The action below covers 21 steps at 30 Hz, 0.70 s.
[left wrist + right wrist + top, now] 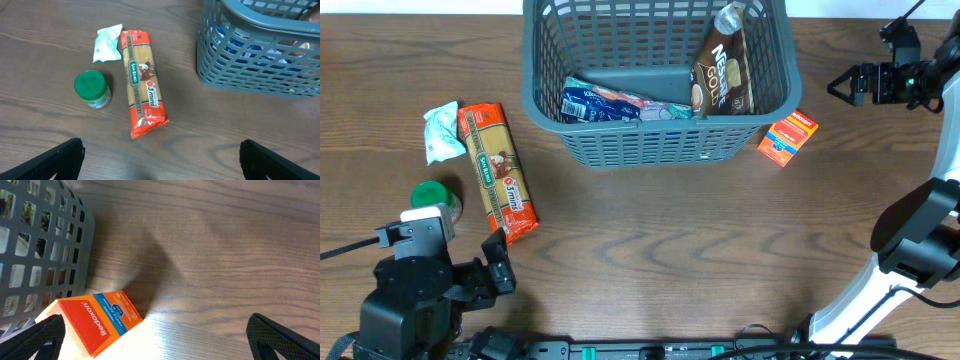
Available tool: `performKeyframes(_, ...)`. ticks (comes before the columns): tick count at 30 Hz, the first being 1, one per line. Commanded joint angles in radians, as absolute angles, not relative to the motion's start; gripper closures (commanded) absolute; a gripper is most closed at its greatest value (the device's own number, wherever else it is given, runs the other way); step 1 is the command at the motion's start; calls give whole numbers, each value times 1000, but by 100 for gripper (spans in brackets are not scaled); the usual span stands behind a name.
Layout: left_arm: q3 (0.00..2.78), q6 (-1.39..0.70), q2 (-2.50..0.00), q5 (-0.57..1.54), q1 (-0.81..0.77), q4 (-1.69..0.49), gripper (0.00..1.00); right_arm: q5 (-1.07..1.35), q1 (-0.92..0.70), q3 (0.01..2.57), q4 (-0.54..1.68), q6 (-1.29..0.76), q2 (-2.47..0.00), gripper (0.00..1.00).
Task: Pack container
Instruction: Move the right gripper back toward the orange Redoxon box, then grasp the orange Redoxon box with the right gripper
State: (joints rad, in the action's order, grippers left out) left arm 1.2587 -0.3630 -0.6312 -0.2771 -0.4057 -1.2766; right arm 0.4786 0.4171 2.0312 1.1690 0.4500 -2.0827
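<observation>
The dark grey slatted basket [650, 135] stands at the top middle of the table; it holds a blue packet [595, 103] and a brown Nescafe Gold pouch [722, 72]. An orange Redoxon box [788, 135] lies just right of the basket and shows in the right wrist view [97, 320]. A red spaghetti packet [497, 170], a white sachet [442, 130] and a green-lidded jar [435, 196] lie at the left. My left gripper [159, 175] is open and empty, near the front left edge. My right gripper [155, 350] is open and empty at the far right, beside the box.
The basket's corner shows in the left wrist view [250, 70] and its wall in the right wrist view [40, 250]. The left arm's base [415, 290] sits at the front left; the right arm [920, 240] rises along the right edge.
</observation>
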Motion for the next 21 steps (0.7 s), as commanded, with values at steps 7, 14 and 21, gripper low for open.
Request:
performKeyframes(7,1266,-365,-632,-297,-400,-1279,1,504,379,1953,1090,458,-1963,1)
performKeyframes(14,1266,-365,-632,-297,-400,-1279,2,476,379,1677,936,458,-1721,1)
performKeyframes(21,1266,-365,-632,-297,-400,-1279,1,483,378,1354,777,458,-1483,1)
